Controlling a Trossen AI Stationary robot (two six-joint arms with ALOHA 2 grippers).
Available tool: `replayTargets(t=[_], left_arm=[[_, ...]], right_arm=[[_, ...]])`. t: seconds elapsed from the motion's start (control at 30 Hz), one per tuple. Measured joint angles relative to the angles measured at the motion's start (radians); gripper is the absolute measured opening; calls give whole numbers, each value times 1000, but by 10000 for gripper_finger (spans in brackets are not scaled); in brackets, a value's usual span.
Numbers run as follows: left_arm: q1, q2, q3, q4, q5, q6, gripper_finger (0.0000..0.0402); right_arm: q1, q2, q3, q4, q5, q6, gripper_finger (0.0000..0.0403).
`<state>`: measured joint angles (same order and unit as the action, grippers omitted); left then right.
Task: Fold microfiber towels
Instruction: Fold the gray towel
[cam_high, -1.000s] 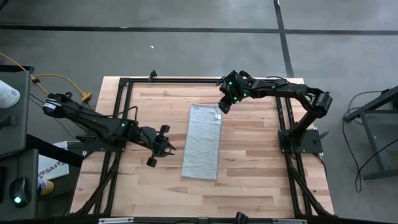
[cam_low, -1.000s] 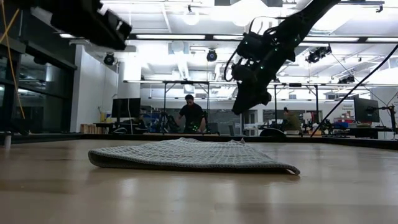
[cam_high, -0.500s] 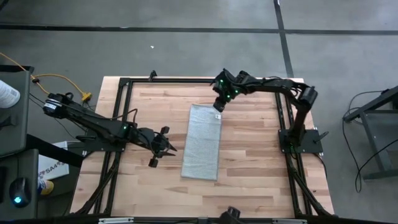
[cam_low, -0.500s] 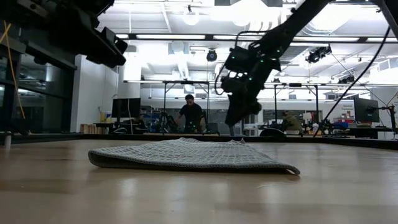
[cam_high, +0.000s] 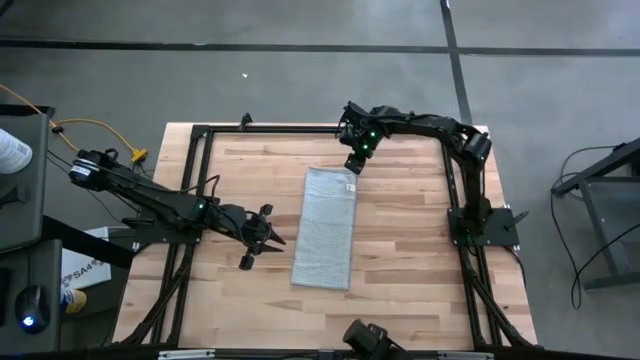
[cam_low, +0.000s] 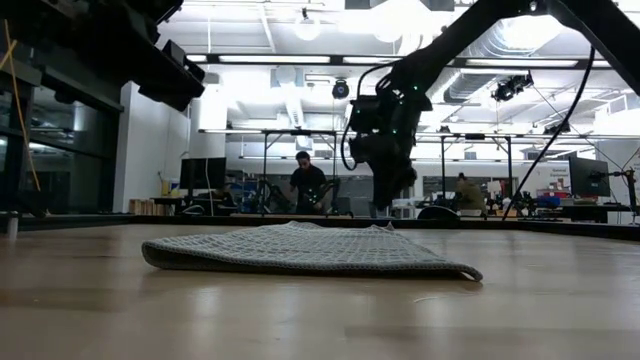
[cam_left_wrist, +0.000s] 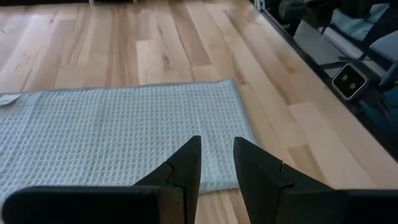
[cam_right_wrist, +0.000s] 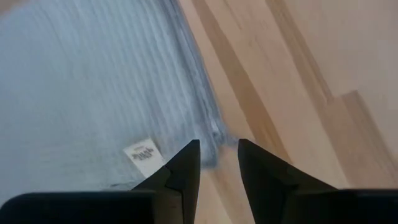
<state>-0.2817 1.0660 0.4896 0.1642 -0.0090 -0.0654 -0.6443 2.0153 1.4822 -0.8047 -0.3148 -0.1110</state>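
Ribbed matt cloth towel (cam_high: 326, 228) is lying on the table (cam_high: 400, 250), whose smooth pale wood is showing a slight sheen.

workshop/lab | ceiling ducts (cam_low: 300, 100) | workbenches (cam_low: 290, 213) | concrete floor (cam_high: 300, 80)

White tag (cam_right_wrist: 144, 154) on the towel (cam_right_wrist: 93, 93) (print too blurred), no text readable
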Motion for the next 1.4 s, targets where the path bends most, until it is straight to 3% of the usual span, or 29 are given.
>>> replayTargets(t=[0.37,1.03,1.4], left_arm=[[0,0,0,3,4,4,95],[0,0,0,13,5,0,95],[0,0,0,14,5,0,95]], right_arm=[[-30,4,2,17,-102,-59,103],[-45,89,2,69,-112,-112,104],[-52,89,2,98,-182,-122,104]])
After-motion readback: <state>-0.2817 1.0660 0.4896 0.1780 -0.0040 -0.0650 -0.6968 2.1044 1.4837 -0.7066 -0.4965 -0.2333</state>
